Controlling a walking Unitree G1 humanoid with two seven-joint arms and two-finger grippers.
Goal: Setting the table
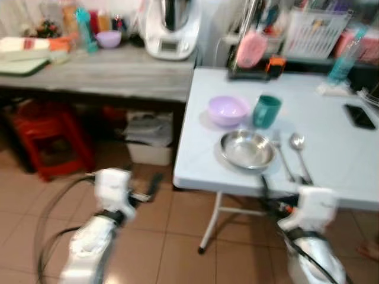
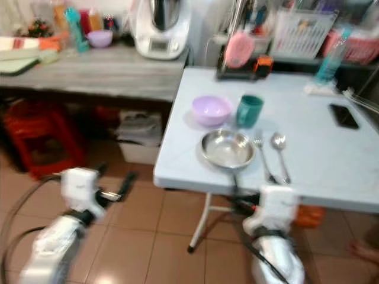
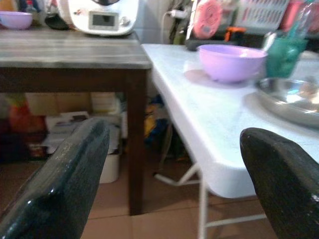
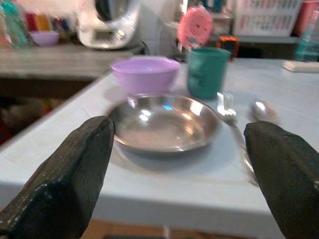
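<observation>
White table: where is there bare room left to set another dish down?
The white table is bare between the spoon and the black phone, and along its left edge beside the purple bowl. It is crowded around the steel plate, teal cup and fork.

We stand in a home kitchen: a white food processor (image 1: 170, 26) on a grey counter (image 1: 106, 74), a dish rack (image 1: 312, 31), a folding surface (image 1: 331, 154) set with a steel plate (image 1: 247, 149), and a tiled floor (image 1: 172, 242).
</observation>
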